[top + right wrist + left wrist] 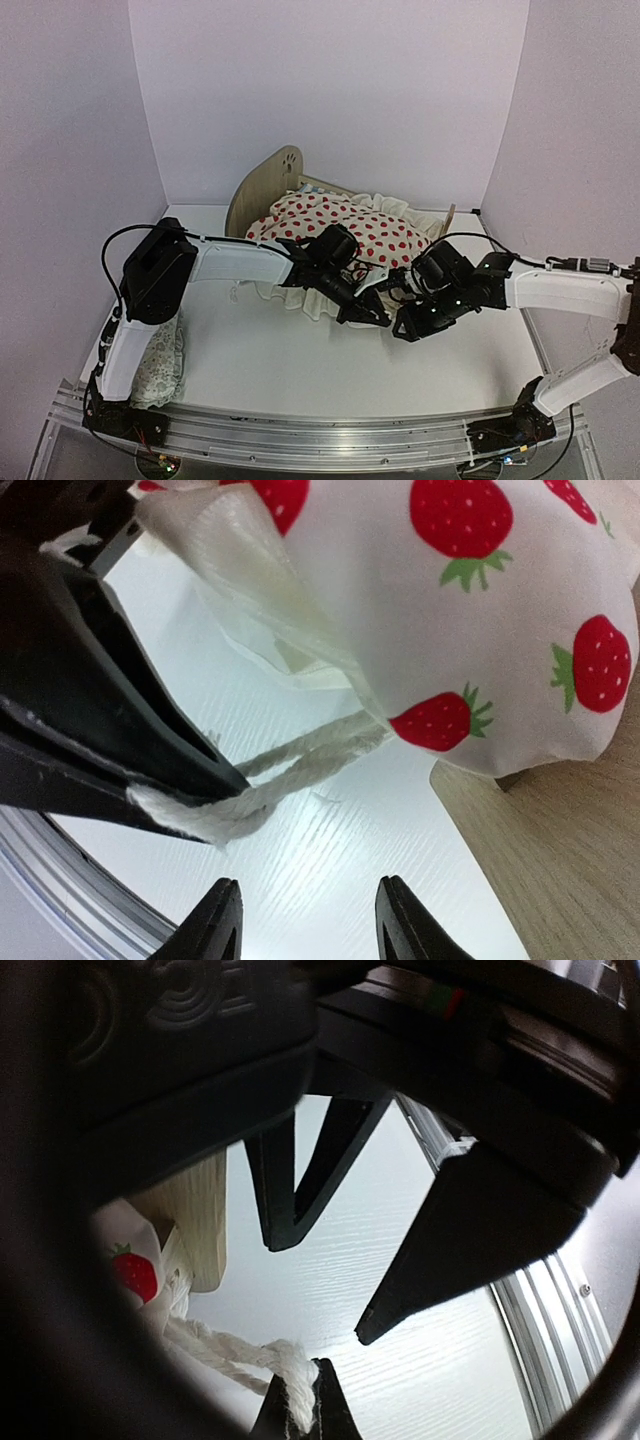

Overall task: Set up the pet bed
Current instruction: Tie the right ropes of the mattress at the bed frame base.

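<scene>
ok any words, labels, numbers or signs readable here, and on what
No words or numbers can be read in any view.
Only sign: a paw-print cutout in the pet bed headboard.
Raised marks on the dark housing atop the left wrist view: too blurred to read.

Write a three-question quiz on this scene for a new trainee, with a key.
1. True or false: the right gripper is open and holds nothing.
2. What does the left gripper pinch?
3. Fill in: the blanket is printed with red ____.
Key: 1 true; 2 the white cord at the blanket's edge; 3 strawberries.
</scene>
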Controlling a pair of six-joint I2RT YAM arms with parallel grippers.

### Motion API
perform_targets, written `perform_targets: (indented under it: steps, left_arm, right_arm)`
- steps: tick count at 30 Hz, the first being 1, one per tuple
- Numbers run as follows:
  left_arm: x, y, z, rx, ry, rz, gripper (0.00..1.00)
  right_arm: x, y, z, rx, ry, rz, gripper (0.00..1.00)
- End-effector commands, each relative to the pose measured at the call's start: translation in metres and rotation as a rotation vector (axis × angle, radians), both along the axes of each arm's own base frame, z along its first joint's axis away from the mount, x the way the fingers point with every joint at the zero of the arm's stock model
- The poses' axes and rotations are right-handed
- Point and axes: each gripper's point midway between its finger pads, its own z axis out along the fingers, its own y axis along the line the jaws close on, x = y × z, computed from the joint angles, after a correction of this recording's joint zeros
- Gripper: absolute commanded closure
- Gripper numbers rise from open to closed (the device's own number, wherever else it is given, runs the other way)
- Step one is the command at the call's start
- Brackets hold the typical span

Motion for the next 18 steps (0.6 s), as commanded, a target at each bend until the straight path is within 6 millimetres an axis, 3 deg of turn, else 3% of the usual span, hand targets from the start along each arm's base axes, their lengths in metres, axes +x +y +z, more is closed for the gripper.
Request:
perform_targets:
  steps: [1, 12, 18]
  left_arm:
    - [0.005, 0.0, -0.021, 0.058, 0.025, 0.041, 1.0]
    - [0.012, -0.002, -0.023, 0.046, 0.034, 0.063, 1.0]
    - [0.014, -0.003, -0.024, 0.039, 0.035, 0.062, 1.0]
  right_arm:
    - [-0.002, 0.041, 0.065, 0.224, -0.159, 0.286, 0.54]
    - [-0.008, 0.013, 0.049, 0.131, -0.246, 0.413, 0.57]
    - [0.006, 0.007, 0.055, 0.133, -0.252, 0.362, 0.57]
